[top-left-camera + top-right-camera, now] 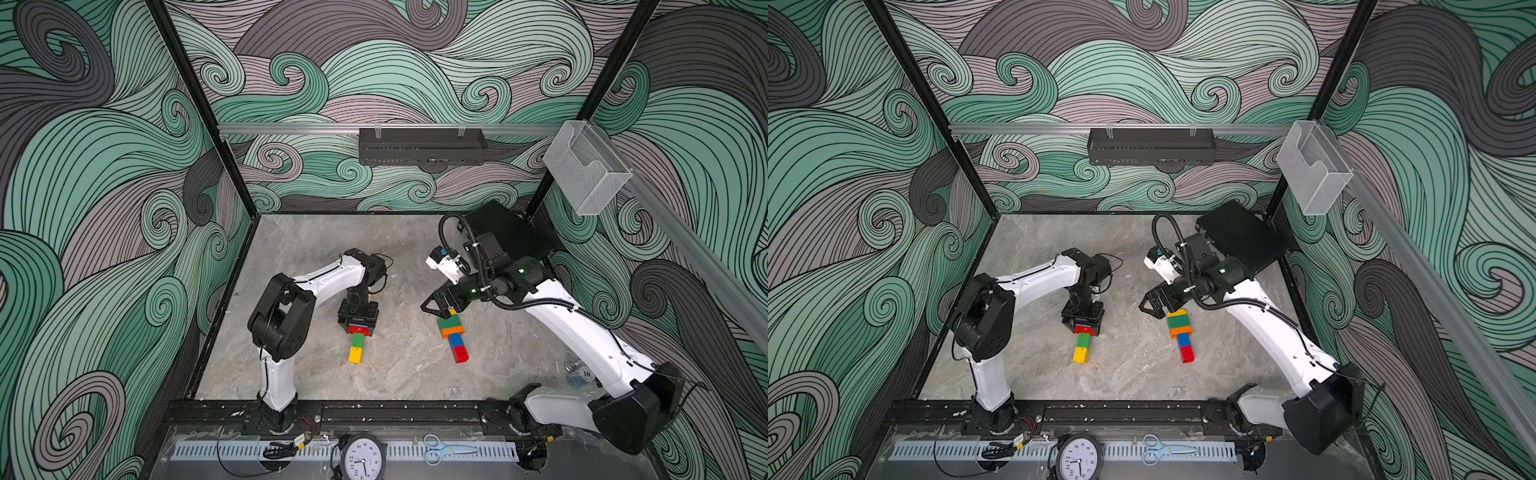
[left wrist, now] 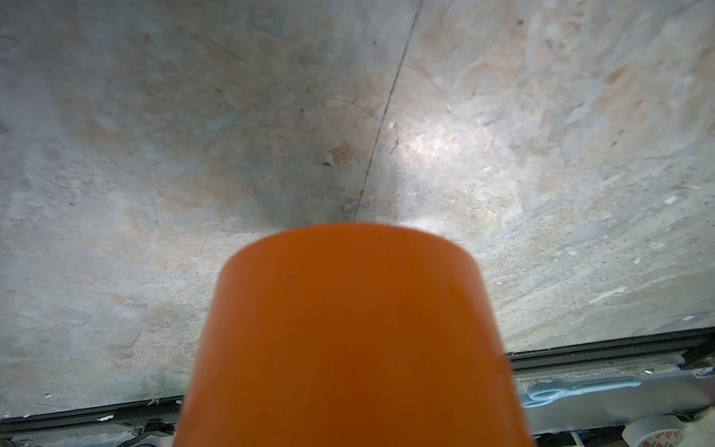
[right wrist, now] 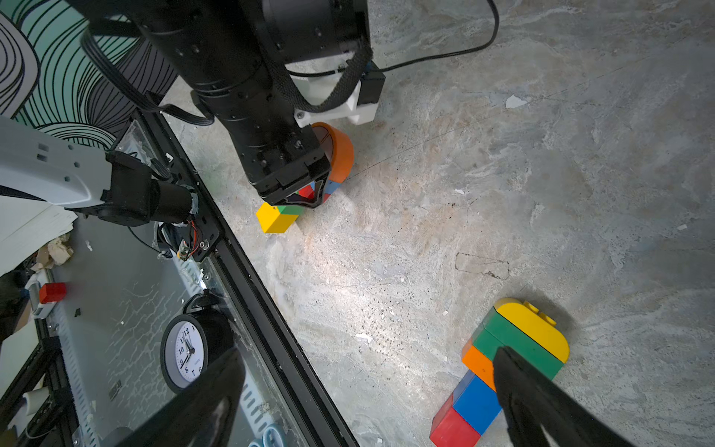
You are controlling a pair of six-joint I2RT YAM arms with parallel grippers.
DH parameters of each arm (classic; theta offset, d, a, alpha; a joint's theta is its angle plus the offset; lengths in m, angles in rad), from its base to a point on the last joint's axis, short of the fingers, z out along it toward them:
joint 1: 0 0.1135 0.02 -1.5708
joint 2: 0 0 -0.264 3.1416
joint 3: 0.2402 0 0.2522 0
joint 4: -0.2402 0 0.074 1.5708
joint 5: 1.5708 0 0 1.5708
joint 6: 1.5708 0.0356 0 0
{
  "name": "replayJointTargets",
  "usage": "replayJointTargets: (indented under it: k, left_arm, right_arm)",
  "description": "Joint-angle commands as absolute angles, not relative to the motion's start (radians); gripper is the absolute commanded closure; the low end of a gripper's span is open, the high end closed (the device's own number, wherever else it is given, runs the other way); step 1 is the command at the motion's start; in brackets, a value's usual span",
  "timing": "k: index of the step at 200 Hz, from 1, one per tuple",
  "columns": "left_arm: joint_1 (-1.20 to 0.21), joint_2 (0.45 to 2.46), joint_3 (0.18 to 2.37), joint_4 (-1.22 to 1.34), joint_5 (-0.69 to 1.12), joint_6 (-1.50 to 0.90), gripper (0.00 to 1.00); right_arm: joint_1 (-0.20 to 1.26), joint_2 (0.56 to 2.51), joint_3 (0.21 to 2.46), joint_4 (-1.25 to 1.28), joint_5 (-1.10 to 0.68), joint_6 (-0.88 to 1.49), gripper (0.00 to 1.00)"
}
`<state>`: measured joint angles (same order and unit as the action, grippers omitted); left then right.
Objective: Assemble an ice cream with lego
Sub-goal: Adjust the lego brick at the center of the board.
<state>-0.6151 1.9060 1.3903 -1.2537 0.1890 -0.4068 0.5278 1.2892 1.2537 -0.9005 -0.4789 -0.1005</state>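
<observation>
Left end effector (image 1: 359, 323): points down near the middle of the tabletop (image 1: 407, 374), seen in both top views (image 1: 1086, 323). Its jaws are pinched on the left lego stack (image 1: 356, 344).
Grip spot: the jaws close around the red brick, best seen from the right wrist (image 3: 298, 185).
Left lego stack: from the far end to the near end it runs orange round-topped, blue, red, green, yellow (image 3: 276, 218). In a top view (image 1: 1081, 348) only red, green and yellow poke out, toward the front rail.
Orange dome: fills the lower middle of the left wrist view (image 2: 348, 329), with the tabletop beyond it.
Stack height: low by the tabletop. I cannot tell whether it rests on it.
Right end effector (image 1: 440, 309): jaws spread wide and holding nothing (image 1: 1160, 305), above the round-topped end of the right lego stack (image 1: 452, 336).
Right fingers (image 3: 541, 406): one crosses in front of the green and orange bricks in the wrist view. I cannot tell whether it touches them.
Right lego stack: lies flat on the tabletop (image 3: 514, 340), in the order yellow round-topped, green, orange, blue, red (image 1: 1180, 332). The red end is nearest the front rail.
Between stacks: bare tabletop, with the two well apart.
Front ledge: a clock (image 1: 363, 459) and pale blue scissors (image 1: 446, 451) sit beyond the rail.
</observation>
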Motion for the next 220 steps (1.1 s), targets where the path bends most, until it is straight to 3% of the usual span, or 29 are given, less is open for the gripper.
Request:
replayJointTargets:
  k: [1,161,186,220]
  left_arm:
    - [-0.609,1.926,1.398,-1.251,0.209,-0.386,1.00]
    - [-0.615,2.014,1.403,-1.325,0.256,-0.327,0.96]
    - [-0.615,2.027,1.412,-1.333,0.251,-0.324,0.91]
    - [-0.615,2.045,1.417,-1.328,0.256,-0.325,0.76]
  right_arm:
    - [0.521,1.268,1.246,-0.910,-0.494,-0.103,0.01]
    - [0.518,1.259,1.232,-0.917,-0.499,-0.104,0.01]
    - [0.517,1.258,1.230,-0.918,-0.499,-0.102,0.01]
    - [0.516,1.266,1.236,-0.924,-0.485,-0.098,0.01]
